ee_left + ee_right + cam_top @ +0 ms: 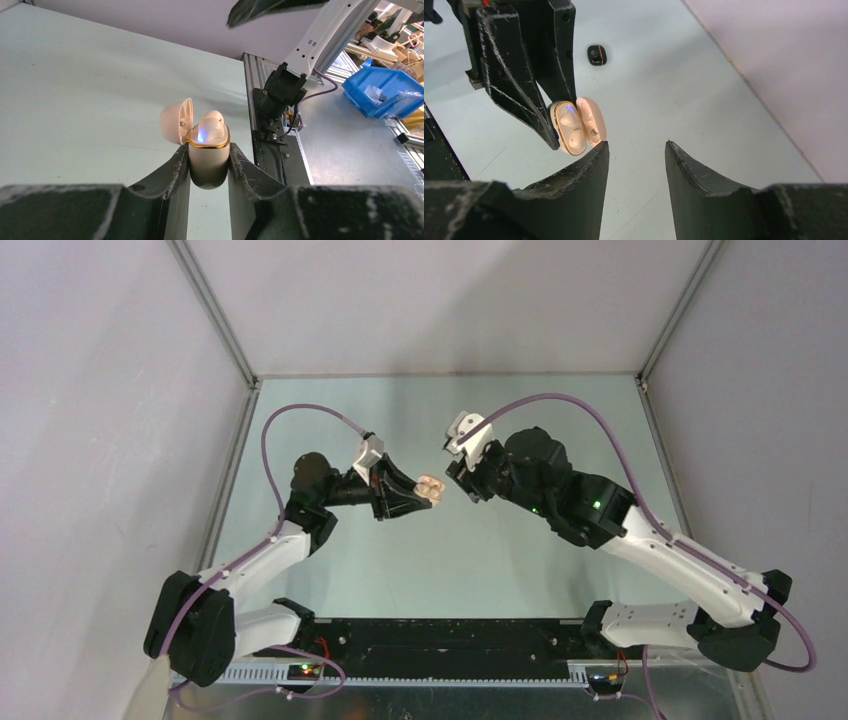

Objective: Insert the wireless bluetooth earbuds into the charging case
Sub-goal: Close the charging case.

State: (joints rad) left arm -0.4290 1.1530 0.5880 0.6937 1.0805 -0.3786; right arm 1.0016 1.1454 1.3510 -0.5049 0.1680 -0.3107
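Note:
My left gripper (424, 496) is shut on the body of an off-white charging case (209, 160) with a gold rim, holding it above the table. The lid (175, 120) hangs open to the left. Two off-white wireless bluetooth earbuds (569, 119) sit in the case's wells, and a blue light glows beside them. My right gripper (636, 145) is open with nothing between its fingers, its left fingertip higher than the case (574, 127). In the top view it (462, 485) faces the case (432, 490) from the right. A small black charging case lies on the table beyond.
The table is pale green, with grey walls at the left, back and right. In the left wrist view the right arm's base (280, 95) stands on the black rail at the near edge. A blue bin (382, 90) sits off the table.

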